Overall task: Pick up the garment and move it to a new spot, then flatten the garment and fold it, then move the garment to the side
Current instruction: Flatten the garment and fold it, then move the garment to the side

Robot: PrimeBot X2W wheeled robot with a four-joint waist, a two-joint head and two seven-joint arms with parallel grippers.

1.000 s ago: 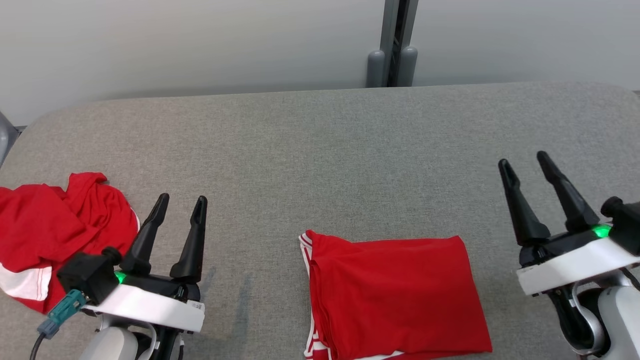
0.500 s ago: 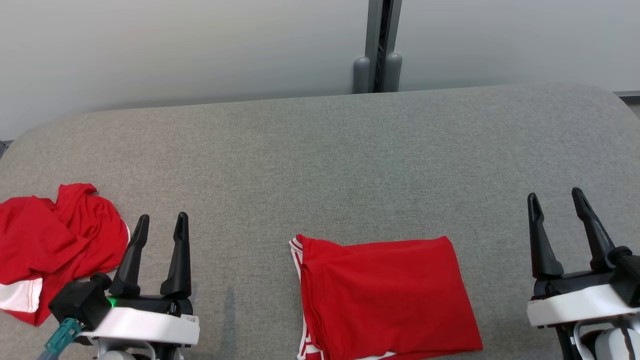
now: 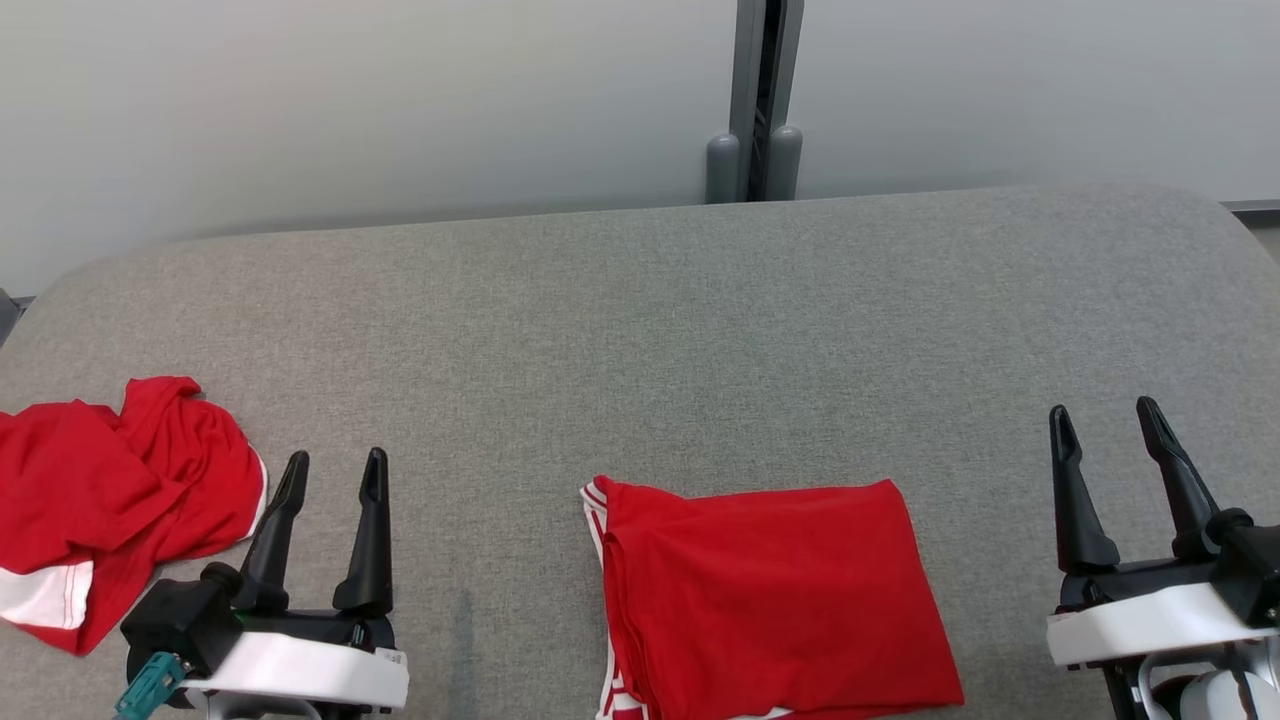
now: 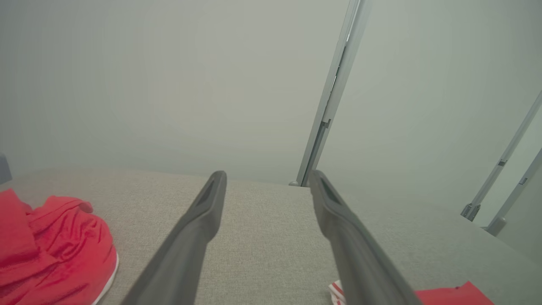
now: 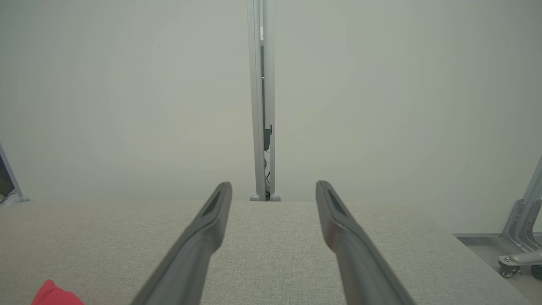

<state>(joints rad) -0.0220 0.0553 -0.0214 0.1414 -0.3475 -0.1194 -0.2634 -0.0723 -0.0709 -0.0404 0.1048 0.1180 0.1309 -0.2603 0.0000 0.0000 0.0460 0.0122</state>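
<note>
The folded garment [image 3: 770, 600], red with white trim down its left side, lies flat at the middle of the desk's [image 3: 640, 330] front edge, and nothing touches it. A crumpled garment [image 3: 110, 510] sits at the left edge. The left jaws and right jaws both stand wide apart and empty, one near each front corner, well clear of the fold.

The head view takes in all but the near edge of the fold. The left wrist view catches only a red corner [image 4: 457, 296] of it, plus the crumpled one off to the side. The right wrist view gets just a red tip [image 5: 53, 294], but adds a wheeled frame [image 5: 518, 250] beyond the desk's right edge and looks straight at the post [image 5: 262, 106] behind the desk.

Against a second ago, both arms have drawn back toward the front edge, the right one more. The jaws are as wide as before, and both garments lie where they were
</note>
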